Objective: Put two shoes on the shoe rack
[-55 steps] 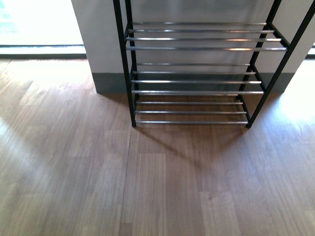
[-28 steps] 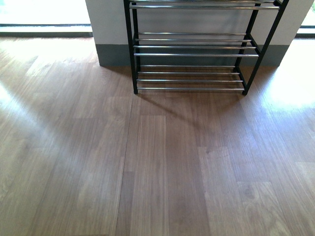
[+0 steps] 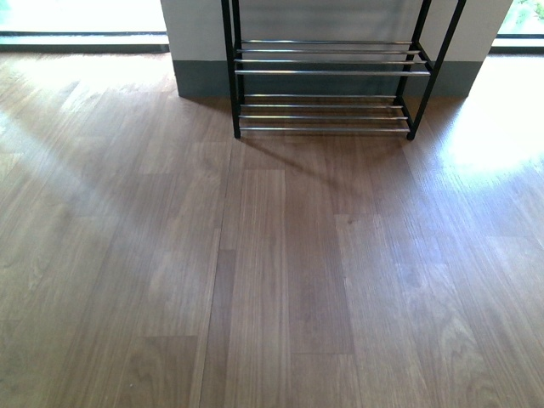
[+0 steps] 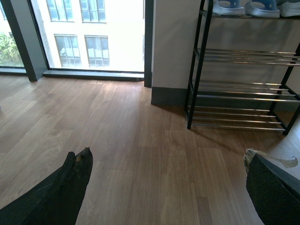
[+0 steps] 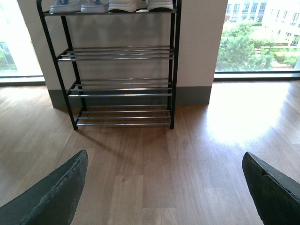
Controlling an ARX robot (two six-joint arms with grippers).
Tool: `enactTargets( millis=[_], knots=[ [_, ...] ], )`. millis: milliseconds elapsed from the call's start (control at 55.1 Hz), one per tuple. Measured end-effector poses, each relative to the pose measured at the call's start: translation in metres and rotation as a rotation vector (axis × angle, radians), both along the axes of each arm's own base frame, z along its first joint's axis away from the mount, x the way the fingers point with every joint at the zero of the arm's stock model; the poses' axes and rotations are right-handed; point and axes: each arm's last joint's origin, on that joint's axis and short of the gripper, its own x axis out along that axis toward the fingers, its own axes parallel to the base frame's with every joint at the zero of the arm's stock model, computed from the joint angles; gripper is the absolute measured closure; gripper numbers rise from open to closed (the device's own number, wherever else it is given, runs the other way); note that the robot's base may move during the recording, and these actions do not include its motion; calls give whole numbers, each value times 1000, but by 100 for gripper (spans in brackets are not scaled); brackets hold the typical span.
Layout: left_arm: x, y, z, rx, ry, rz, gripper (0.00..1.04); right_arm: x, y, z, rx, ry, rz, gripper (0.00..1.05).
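From the front, the shoe rack (image 3: pixel 323 76) stands against the pale wall (image 3: pixel 200 25) with its grey skirting, at the far edge of the wooden floor (image 3: pixel 272 272). Only its two lowest tiers of chrome bars show here, and both are bare. Neither arm appears in this view. Bright patches of daylight lie on the floor to either side of the rack.

From the left wrist, the rack (image 4: pixel 243 89) stands beside a wall corner, with a tall window (image 4: pixel 89 35) further along from it. On its top tier sit pale blue slides (image 4: pixel 248 7), cut off by the picture's edge. The three tiers below them carry nothing. The left end effector (image 4: pixel 168 187) is wide open, its two dark fingers (image 4: pixel 70 187) far apart, with nothing between them but floor well short of the rack.

From the right wrist, the rack (image 5: pixel 122 70) shows all four tiers. On the top one the blue slides (image 5: pixel 77 5) sit beside white-soled sneakers (image 5: pixel 140 4), touching or nearly so. A window with green trees (image 5: pixel 248 47) lies past the rack's other side. The right end effector (image 5: pixel 164 187) is likewise spread wide and empty, with its fingers (image 5: pixel 56 197) pointing level toward the rack, well above the floor.
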Motion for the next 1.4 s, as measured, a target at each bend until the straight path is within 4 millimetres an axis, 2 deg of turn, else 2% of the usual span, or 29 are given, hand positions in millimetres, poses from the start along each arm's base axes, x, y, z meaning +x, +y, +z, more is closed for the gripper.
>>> enactTargets(
  millis=[1397],
  knots=[
    [0,0,0,0,0,0,9,0,0,0,0,0,0,9]
  ],
)
